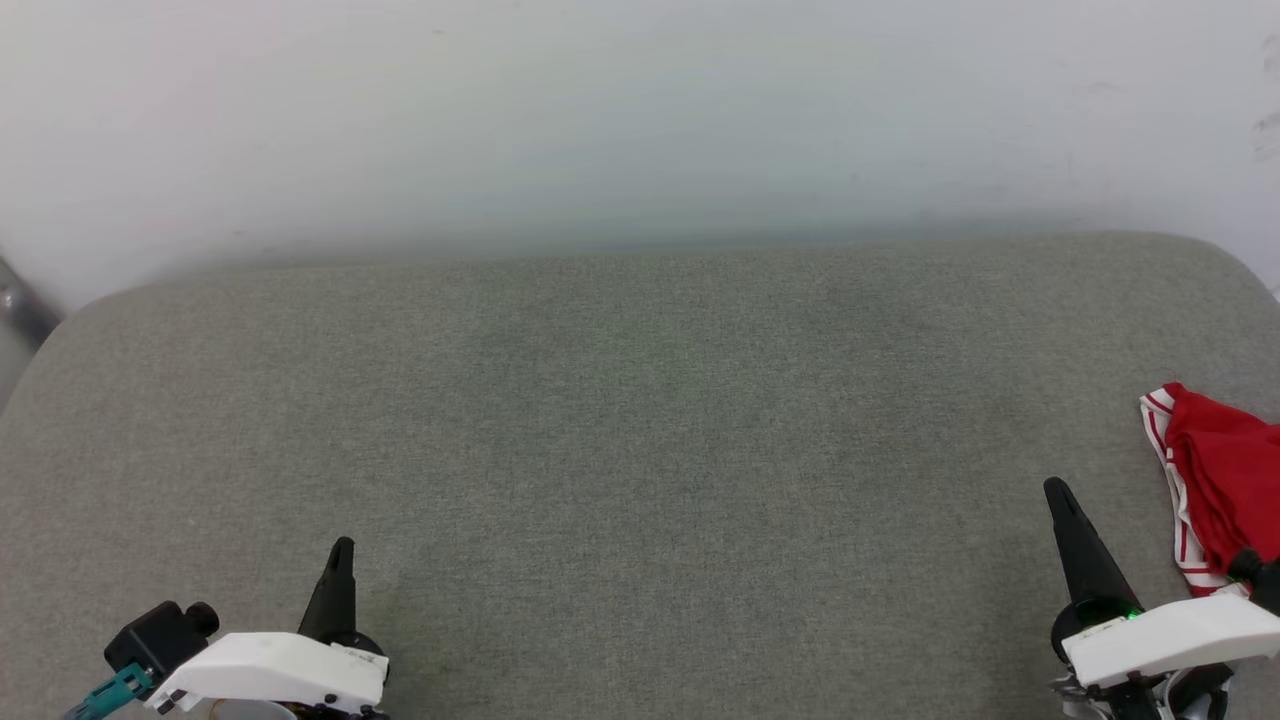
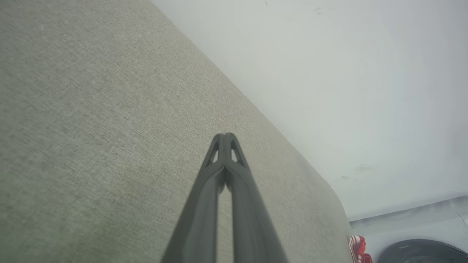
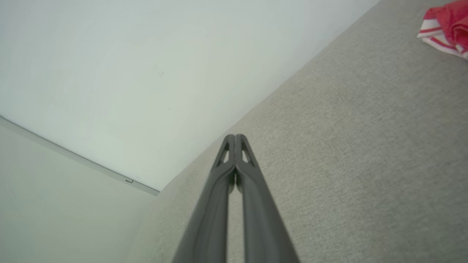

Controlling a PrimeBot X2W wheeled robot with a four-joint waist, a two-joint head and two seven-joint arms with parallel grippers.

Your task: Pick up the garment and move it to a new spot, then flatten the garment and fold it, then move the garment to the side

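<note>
The garment (image 1: 1225,480), red with red-and-white striped trim, lies bunched at the right edge of the grey fabric surface (image 1: 640,430), partly cut off by the frame. A corner of the garment (image 3: 446,27) shows at the top right of the right wrist view, and a sliver of the garment (image 2: 357,247) at the bottom right of the left wrist view. My right gripper (image 1: 1056,490) is shut and empty, just left of the garment and apart from it. My left gripper (image 1: 343,546) is shut and empty at the lower left, far from the garment. Both pairs of fingers (image 2: 226,137) (image 3: 236,137) are pressed together.
A pale wall (image 1: 640,120) rises behind the grey surface. The surface has rounded corners at the far left and far right. A dark round object (image 2: 424,252) sits on the floor beyond the surface's end in the left wrist view.
</note>
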